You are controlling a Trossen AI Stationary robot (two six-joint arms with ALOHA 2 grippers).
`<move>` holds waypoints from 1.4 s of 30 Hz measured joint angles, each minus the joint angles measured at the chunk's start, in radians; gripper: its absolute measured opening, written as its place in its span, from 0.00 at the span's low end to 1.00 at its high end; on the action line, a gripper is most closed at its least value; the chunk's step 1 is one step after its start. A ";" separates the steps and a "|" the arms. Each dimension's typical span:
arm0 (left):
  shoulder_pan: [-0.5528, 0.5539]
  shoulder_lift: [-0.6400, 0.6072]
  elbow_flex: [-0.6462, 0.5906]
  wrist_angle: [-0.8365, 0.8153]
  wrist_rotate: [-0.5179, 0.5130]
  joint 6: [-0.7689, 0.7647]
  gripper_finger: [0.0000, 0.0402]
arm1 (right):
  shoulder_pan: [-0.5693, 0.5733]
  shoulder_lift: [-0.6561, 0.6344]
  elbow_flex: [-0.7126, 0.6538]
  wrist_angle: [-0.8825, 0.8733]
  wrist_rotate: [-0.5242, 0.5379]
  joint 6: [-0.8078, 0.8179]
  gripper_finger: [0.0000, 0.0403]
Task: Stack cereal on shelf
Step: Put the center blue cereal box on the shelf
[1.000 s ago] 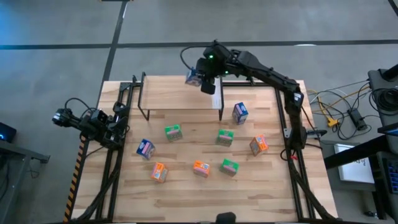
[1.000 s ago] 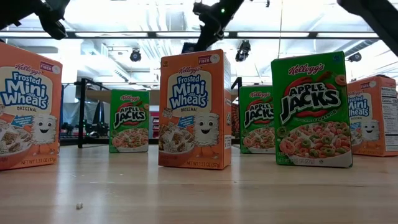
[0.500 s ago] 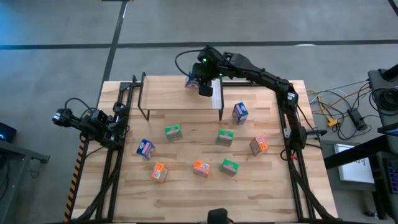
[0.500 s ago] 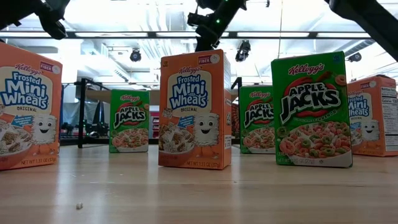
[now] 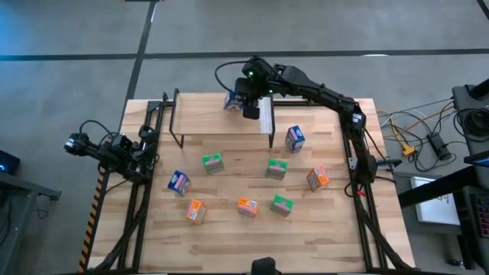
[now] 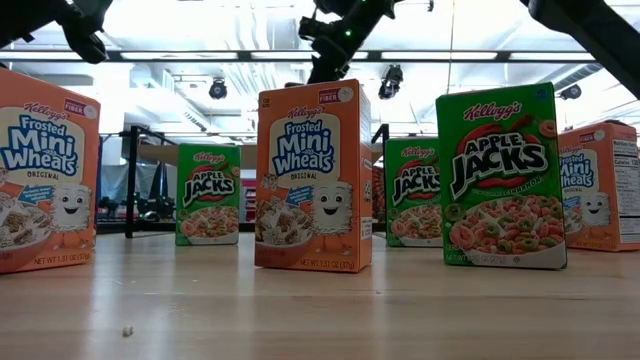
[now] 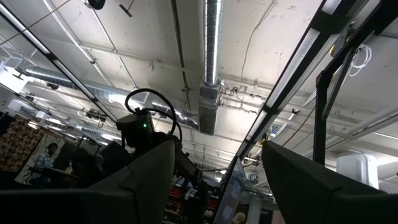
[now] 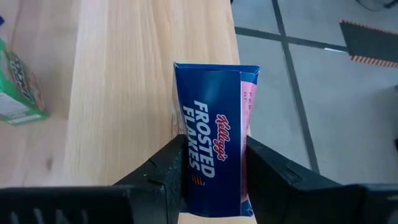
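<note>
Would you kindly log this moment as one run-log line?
right gripper: shut on blue cereal box, above shelf | left gripper: open, idle at table's left edge | eight boxes on table

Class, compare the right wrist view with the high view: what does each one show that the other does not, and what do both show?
Only the right wrist view shows the Frosted Flakes lettering on the blue box and the fingers pressing its sides. Only the high view shows the whole table, the eight other boxes standing on it, the left gripper parked off the table's left edge, and the shelf's black legs. Both show the right gripper holding the blue box over the shelf.
</note>
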 joint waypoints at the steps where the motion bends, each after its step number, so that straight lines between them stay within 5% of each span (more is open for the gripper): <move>1: 0.000 0.000 0.000 0.000 0.000 0.000 0.56 | 0.000 0.000 0.000 0.000 -0.001 0.007 0.34; 11: 0.000 0.000 0.000 0.000 0.000 0.000 0.56 | 0.000 0.000 0.000 0.016 -0.001 0.028 0.52; 25: 0.000 0.000 0.000 0.000 0.000 0.000 0.56 | 0.014 -0.050 0.062 -0.010 0.000 0.105 0.54; 33: 0.000 0.000 0.000 0.000 0.000 0.000 0.56 | 0.043 -0.115 0.066 -0.165 -0.001 0.160 0.43; 42: 0.000 0.000 0.000 0.000 0.000 0.000 0.56 | 0.037 -0.111 -0.019 -0.244 0.013 0.209 0.12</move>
